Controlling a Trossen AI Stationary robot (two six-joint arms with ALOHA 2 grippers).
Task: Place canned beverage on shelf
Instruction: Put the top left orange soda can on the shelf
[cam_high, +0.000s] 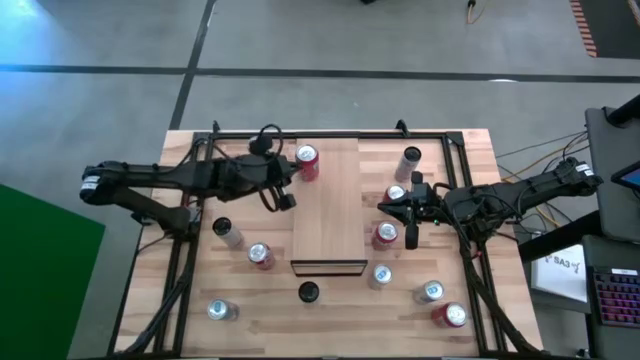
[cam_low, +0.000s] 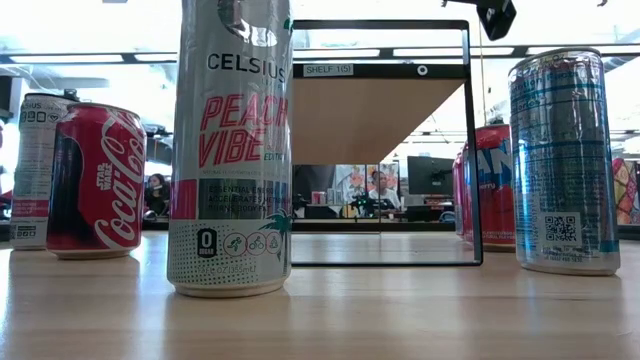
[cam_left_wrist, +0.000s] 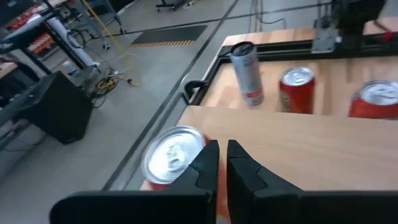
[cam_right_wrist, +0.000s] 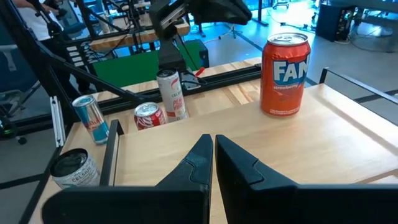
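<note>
The left gripper (cam_high: 290, 200) is closed and holds nothing. It hangs over the left edge of the shelf (cam_high: 327, 200), a long board of light wood in the middle of the table (cam_high: 330, 320). Just past its tip, near the far left corner of the shelf, stands a red Fanta can (cam_high: 307, 161). In the left wrist view the two dark fingers (cam_left_wrist: 208, 168) are pressed together, and the silver top of that can (cam_left_wrist: 173, 155) sits right beside them.

The right gripper (cam_high: 384, 207) is closed too, with nothing in it. Its tip is at the right edge of the shelf. A red can (cam_high: 396, 194) stands close beside it on the far side, and another red can (cam_high: 385, 236) stands close on the near side. In the right wrist view the fingers (cam_right_wrist: 205, 163) are shut over the light board, and the Fanta can (cam_right_wrist: 283, 74) stands on the far end across from them.

Other cans stand on the table around the shelf. A tall Celsius can (cam_low: 232, 150) and a Coca-Cola can (cam_low: 95, 182) show up close in the low view.
</note>
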